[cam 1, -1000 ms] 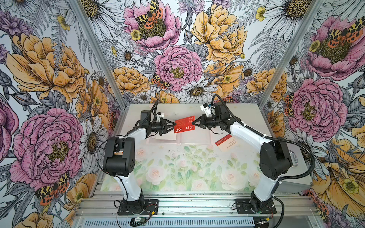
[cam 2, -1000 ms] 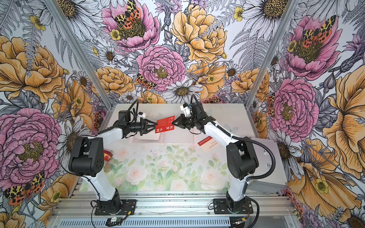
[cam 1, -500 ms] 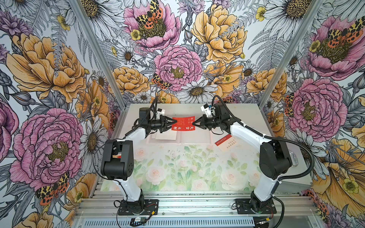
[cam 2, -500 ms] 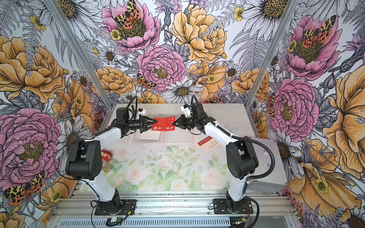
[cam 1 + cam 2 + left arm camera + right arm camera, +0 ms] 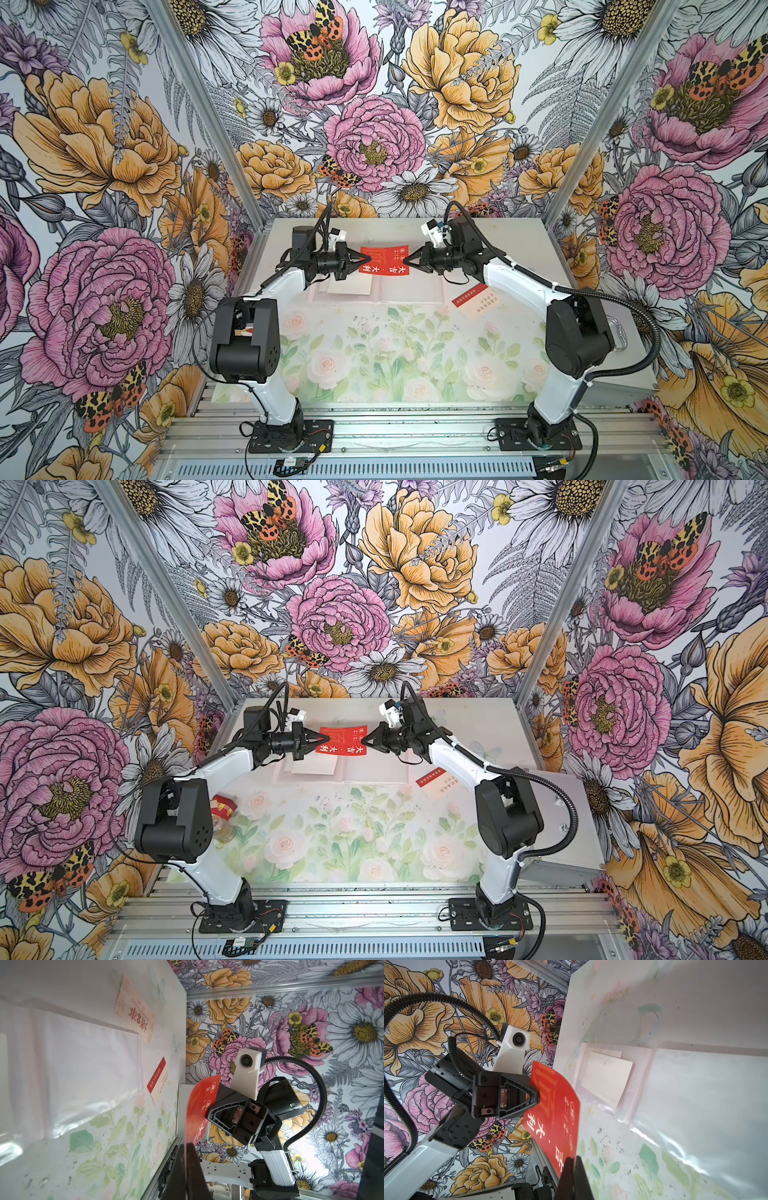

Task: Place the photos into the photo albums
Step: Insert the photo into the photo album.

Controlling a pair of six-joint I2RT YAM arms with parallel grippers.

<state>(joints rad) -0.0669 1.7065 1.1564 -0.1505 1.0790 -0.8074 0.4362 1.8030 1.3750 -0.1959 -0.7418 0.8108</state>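
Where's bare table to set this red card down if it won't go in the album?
The floral mat's near half, between left arm and right arm, is bare. Crowded: open album under the held red card, the small card right of it, the red box by the left arm.

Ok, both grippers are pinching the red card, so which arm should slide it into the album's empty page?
Left, probably. The left gripper pinches the red card at the end nearer the filled page, so once the right gripper lets go, the free end faces the empty page.
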